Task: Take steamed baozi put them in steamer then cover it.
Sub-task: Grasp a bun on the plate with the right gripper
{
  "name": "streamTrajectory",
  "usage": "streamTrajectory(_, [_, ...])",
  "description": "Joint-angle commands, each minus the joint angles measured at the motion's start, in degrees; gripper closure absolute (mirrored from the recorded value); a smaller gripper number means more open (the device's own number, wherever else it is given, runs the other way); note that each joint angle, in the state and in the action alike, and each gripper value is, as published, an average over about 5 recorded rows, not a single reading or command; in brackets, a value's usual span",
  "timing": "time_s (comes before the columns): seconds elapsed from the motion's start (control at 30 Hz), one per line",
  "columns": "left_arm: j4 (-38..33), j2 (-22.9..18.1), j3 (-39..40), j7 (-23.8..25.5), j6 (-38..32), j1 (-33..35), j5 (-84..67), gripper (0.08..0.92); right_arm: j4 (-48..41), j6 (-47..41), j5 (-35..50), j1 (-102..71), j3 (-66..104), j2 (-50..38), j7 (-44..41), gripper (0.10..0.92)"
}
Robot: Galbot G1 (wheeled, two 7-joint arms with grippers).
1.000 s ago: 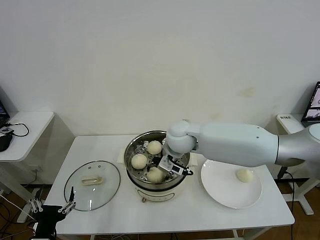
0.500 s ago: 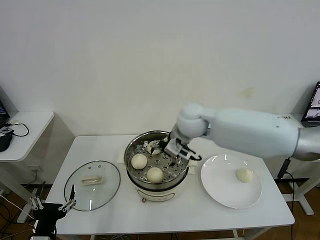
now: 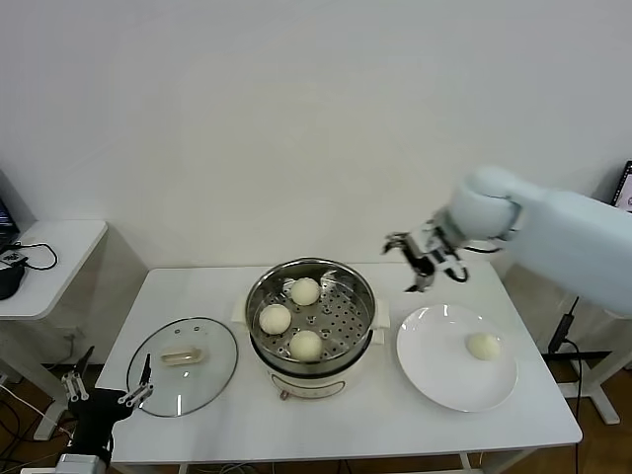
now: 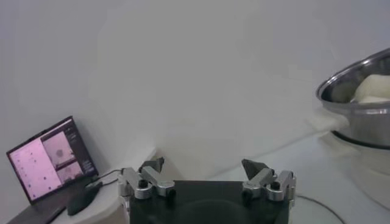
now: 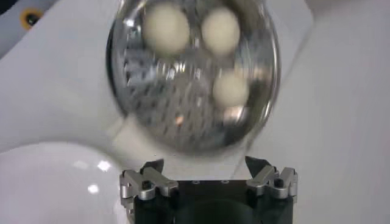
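The steamer point(image 3: 341, 314) stands mid-table with three steamed baozi on its perforated tray, the front one point(image 3: 306, 345) nearest me. A fourth baozi point(image 3: 483, 346) lies on the white plate point(image 3: 434, 380) to the right. My right gripper point(image 3: 407, 263) hangs open and empty in the air behind the gap between steamer and plate. Its wrist view looks down on the steamer point(image 5: 183, 103) and the three baozi, one of them point(image 5: 230, 90) closest. The cover point(image 3: 212, 370) lies flat left of the steamer. My left gripper point(image 3: 107, 383) stays open and empty off the table's front left corner.
A small side table point(image 3: 49, 247) with cables stands at the far left. A laptop point(image 4: 52, 158) shows in the left wrist view, and the steamer's wall point(image 4: 359, 115) is at that view's edge. The plate's rim point(image 5: 49, 176) shows in the right wrist view.
My right gripper opened off the front baozi in the steamer, rose out of the pot and swung right toward the plate. The left gripper barely shifted.
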Motion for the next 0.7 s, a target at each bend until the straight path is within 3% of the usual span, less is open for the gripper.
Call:
streamTrajectory(0.03, [-0.12, 1.86, 1.24, 0.4, 0.68, -0.91, -1.22, 0.177, 0.47, -4.8, -3.89, -15.24, 11.12, -17.7, -1.3, 0.203])
streamTrajectory(0.37, [-0.42, 2.28, 0.65, 0.97, 1.74, -1.11, -1.87, 0.177, -5.12, -2.1, -12.54, -43.65, 33.39, -18.73, -1.42, 0.203])
streamTrajectory(0.7, [-0.86, 1.3, -0.92, 0.99, 1.74, 0.51, -1.73, 0.177, -15.99, 0.03, -17.28, -48.59, 37.33, -10.64, -0.56, 0.203])
